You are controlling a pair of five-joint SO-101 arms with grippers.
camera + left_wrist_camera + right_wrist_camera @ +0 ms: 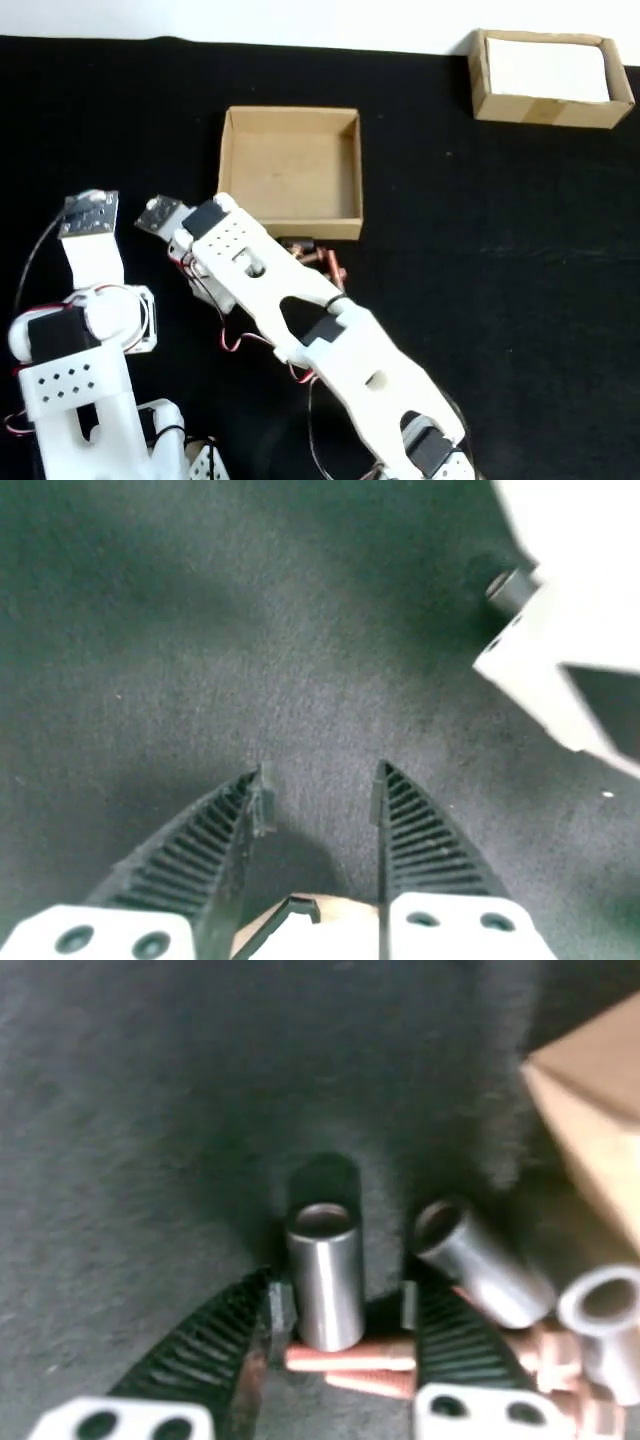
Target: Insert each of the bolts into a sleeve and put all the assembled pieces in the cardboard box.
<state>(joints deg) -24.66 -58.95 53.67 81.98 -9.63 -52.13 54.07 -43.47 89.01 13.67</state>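
The left arm (75, 380) stands at the left of the black cloth (500, 300). The left gripper (320, 800) hangs over bare cloth with its ribbed fingers (235, 825) apart and nothing between them. A white part of the other arm is just beside it.

The right arm (330, 330) slants up from the lower right, and its wrist ends at the near left corner of the cardboard box (290, 228). The right gripper (340, 1305) is spread around a steel sleeve (325, 1275). The sleeve appears to lie on its side, its open mouth turned away from the gripper. One finger is just beside it and the other is a little apart. At its other end, copper-coloured bolts (350, 1360) lie crosswise between the fingers. A second sleeve (480, 1265) lies tilted beside the far finger, its mouth pointing away from the box corner (600, 1110). A third sleeve (605, 1310) shows its open end.

From above, the bolts (315, 255) lie against the box's front wall, mostly hidden by the arm. A smaller box (545, 108) with a white inside sits at the far right corner.
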